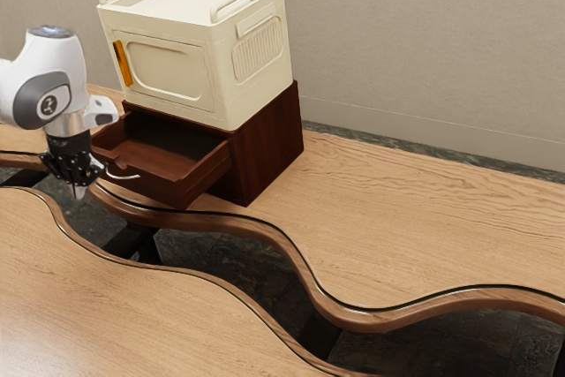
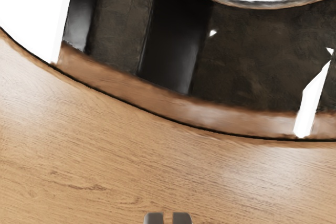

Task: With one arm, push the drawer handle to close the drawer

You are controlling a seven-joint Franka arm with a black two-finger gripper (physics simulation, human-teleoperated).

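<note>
Brown drawer (image 1: 173,190), open beneath cream box (image 1: 168,70)

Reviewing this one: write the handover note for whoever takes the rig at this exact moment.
Gripper: the gripper points down, just outside the open drawer, near its curved handle but apparently not touching it. It looks shut, or nearly so.
Things: the drawer sticks out of the dark wooden cabinet; a cream storage box sits on top.
Done: the arm is near the handle; the drawer isn't closed.
Left: push the handle toward the cabinet until the drawer is closed.
</note>
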